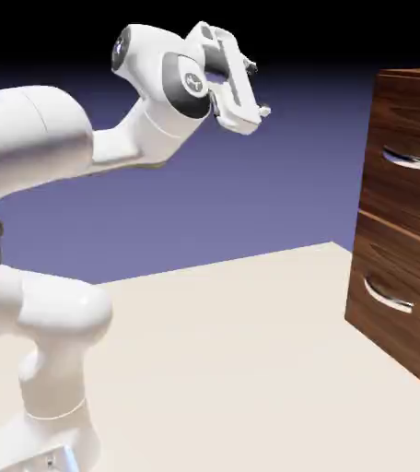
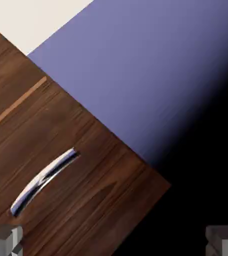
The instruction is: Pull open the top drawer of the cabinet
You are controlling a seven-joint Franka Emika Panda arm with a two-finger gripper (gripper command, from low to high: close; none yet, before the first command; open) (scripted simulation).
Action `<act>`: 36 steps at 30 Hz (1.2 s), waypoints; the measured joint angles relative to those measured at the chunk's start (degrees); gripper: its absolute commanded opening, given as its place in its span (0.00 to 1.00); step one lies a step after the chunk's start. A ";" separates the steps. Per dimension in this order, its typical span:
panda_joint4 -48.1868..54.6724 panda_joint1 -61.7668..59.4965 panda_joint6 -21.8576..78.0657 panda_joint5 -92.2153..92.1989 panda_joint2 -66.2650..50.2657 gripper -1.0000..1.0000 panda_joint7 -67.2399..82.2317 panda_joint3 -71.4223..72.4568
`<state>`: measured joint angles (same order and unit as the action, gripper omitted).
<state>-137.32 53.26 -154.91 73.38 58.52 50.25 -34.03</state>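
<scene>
A: Tool (image 1: 262, 112) hangs high with its grey fingertips (image 2: 3, 240) set wide, gripping nothing, well apart from the cabinet (image 1: 407, 221).

B: Top drawer (image 1: 412, 157) sits flush at the cabinet's upper front; dark walnut grain, curved silver handle (image 1: 413, 161). Bare cream surface (image 1: 241, 350) lies between. No writing legible.

Glossy white rounded arm (image 1: 39, 138) — dark grey joints, white claw (image 1: 259, 115)

Sharp, evenly lit render (backdrop (image 1: 250, 184) fading black).
</scene>
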 measured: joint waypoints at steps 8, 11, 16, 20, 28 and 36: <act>5.09 11.30 4.11 15.78 5.56 0.50 19.93 -7.32; 7.00 15.54 5.64 21.69 7.65 0.50 27.41 -10.06; 10.19 22.61 8.21 31.56 11.12 0.50 39.87 -14.63; 12.73 28.26 10.26 39.44 13.90 0.50 49.84 -18.29; 17.83 39.57 14.37 55.22 19.46 0.50 69.77 -25.61; 22.92 50.87 18.47 71.00 25.02 0.50 89.70 -32.93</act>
<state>-114.40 104.13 -136.44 144.38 83.54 139.96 -66.95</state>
